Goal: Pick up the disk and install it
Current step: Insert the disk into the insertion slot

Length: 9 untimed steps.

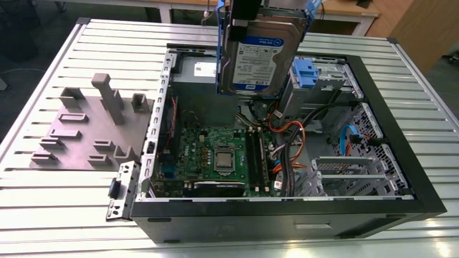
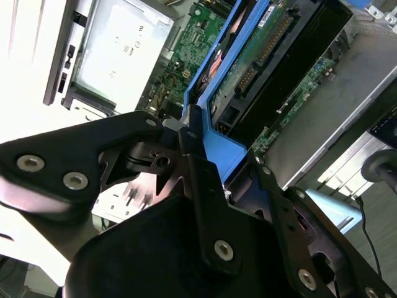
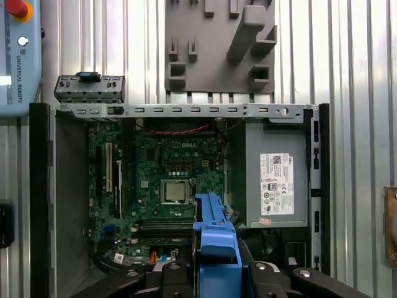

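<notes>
Disk: the disk (image 1: 255, 54) is hanging upright in the upper middle of the exterior view, label facing the camera, its blue bracket (image 1: 223, 48) running along both long sides.
Lower edge: it is sitting over the far part of the open computer case (image 1: 287, 217); how far above the parts below it is riding cannot be told.
Right side: a grey drive cage (image 1: 337, 75) with a blue handle (image 1: 305, 72) is standing just beside the disk, on the exterior view's right.
Left side: open room is showing over the motherboard (image 1: 215, 150); loose cables (image 1: 287, 134) are lying in the middle of the case.
Outside the case: a grey fixture plate (image 1: 93, 129) is lying on the slatted table (image 1: 72, 215), close beside the case, at the exterior view's left.
Gripper: in the second wrist view the gripper (image 2: 214, 158) is pinching the disk by the bracket's end, dark fingers (image 2: 198, 180) pressing against the blue plastic.
Below the wrist: the first wrist view is looking straight down past the bracket into the case, with the power supply (image 3: 276, 180) beside the motherboard.
</notes>
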Available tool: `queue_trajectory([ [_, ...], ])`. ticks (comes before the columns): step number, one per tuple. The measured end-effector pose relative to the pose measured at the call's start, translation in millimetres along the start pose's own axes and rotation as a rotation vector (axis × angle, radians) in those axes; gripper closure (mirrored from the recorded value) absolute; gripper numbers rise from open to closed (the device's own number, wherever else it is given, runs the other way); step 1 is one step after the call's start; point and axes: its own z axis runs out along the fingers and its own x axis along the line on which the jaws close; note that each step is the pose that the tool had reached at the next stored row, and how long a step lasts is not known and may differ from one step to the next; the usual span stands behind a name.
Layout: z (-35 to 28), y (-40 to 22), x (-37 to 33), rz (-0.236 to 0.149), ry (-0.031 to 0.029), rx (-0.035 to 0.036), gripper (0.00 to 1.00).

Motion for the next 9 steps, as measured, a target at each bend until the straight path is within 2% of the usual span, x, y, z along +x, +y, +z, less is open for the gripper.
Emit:
queue_trajectory([
  [9, -0.6, -0.5, 13.1, 0.000, 0.0001, 0.0000, 0.64],
])
